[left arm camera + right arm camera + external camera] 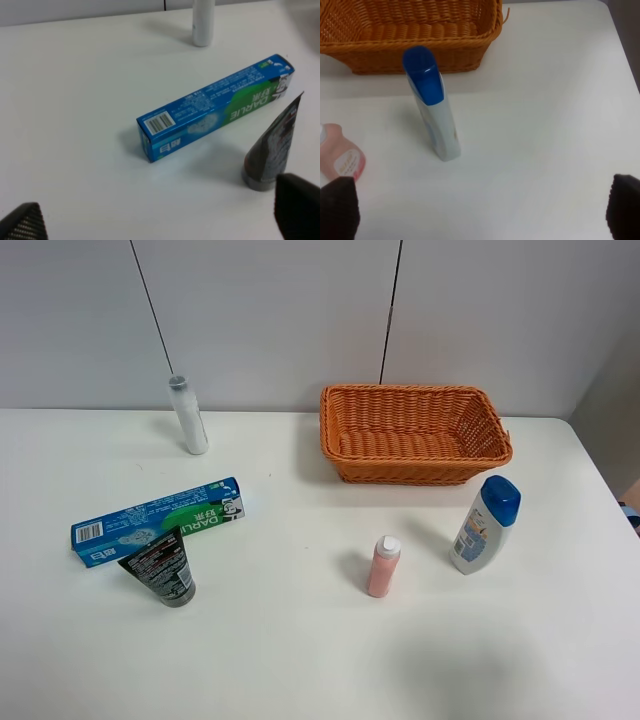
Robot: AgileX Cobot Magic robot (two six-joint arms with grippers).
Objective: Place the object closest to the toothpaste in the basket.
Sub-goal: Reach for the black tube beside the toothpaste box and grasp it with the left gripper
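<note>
The blue and green toothpaste box [160, 521] lies flat on the left of the white table and also shows in the left wrist view [215, 107]. A black tube [160, 568] stands cap down, just in front of the box, and shows in the left wrist view [272, 150] too. The orange wicker basket [410, 390] stands at the back right, empty, and its wall shows in the right wrist view [420, 35]. My left gripper [160, 220] is open and empty, hovering near the box and tube. My right gripper [481, 215] is open and empty. Neither arm shows in the high view.
A white bottle with a blue cap [486, 524] stands right of centre, in front of the basket, and shows in the right wrist view [432, 102]. A pink bottle [383, 567] stands to its left. A slim white bottle [188, 415] stands at the back left.
</note>
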